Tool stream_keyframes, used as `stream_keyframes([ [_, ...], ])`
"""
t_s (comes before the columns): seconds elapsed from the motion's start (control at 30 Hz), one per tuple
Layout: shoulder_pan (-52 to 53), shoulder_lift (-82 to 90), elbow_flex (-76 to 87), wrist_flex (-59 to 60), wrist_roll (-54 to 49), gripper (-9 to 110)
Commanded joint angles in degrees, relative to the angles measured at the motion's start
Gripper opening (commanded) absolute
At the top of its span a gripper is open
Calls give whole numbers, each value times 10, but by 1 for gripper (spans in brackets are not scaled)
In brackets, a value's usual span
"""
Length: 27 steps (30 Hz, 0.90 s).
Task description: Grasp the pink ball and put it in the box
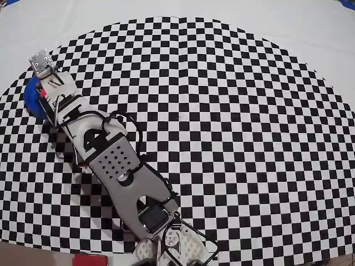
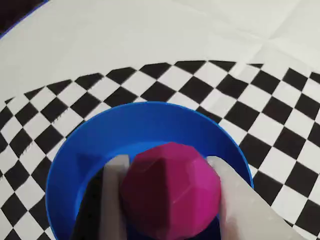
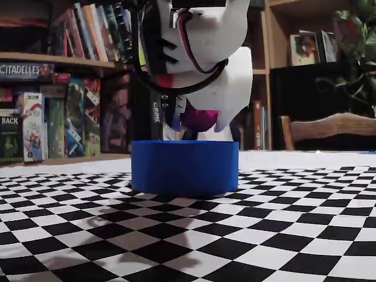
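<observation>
Over at the upper left of the overhead view, the white two-finger gripper (image 2: 167, 197) has its fingers clamped on the small faceted magenta-pink ball (image 2: 170, 189), held just above the round bright-blue low-walled box (image 3: 184, 167) on the checkered mat (image 1: 233, 138).

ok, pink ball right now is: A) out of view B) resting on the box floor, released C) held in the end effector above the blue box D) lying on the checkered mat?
C: in the wrist view the end effector pinches the pink ball over the box; the fixed view shows the ball above the box rim.
</observation>
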Motion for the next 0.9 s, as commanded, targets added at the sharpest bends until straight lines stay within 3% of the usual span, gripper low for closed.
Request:
stream_keyframes([
  [0.0, 1, 8, -27, -2, 4, 0],
  [0.87, -7, -6, -34, -1, 4, 0],
])
